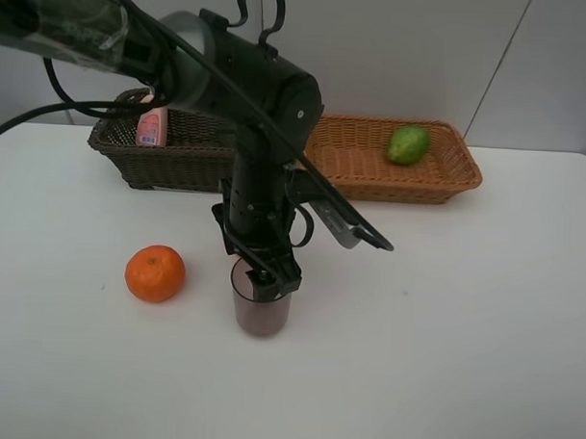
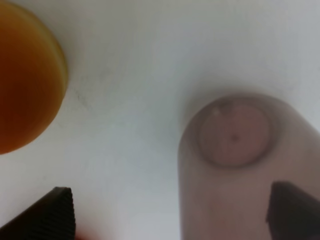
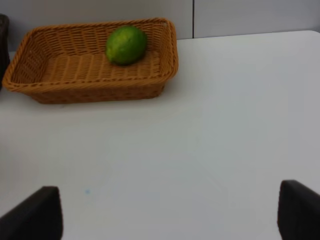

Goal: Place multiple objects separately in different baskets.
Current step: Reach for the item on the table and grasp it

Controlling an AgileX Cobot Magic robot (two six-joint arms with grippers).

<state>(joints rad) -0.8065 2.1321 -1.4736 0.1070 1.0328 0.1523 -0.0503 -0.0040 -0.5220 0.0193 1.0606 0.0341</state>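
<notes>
Left hand (image 1: 263, 276) is down at the mouth of the purplish cup (image 1: 261, 312), which stands upright near the middle of the bench (image 1: 462, 341), a little toward the near edge. From the wrist view its fingers (image 2: 56, 214) are spread wide. One is out over bare bench and the other is right at the cup's wall, though whether it touches I cannot tell. Nothing is pinched.

The orange (image 1: 155, 273) sits near the cup on the side toward the bench's left edge, not touching it.

Along the far edge, the dark brown basket (image 1: 170, 169) toward the left corner has the pink white-capped bottle (image 1: 153, 127) standing inside. Beside it, the light tan basket (image 1: 409, 192) holds the green fruit (image 1: 408, 145) near its far right end.

Right hand (image 3: 167, 202) is spread wide too, gripping nothing, with bare bench under it and the tan basket ahead.
</notes>
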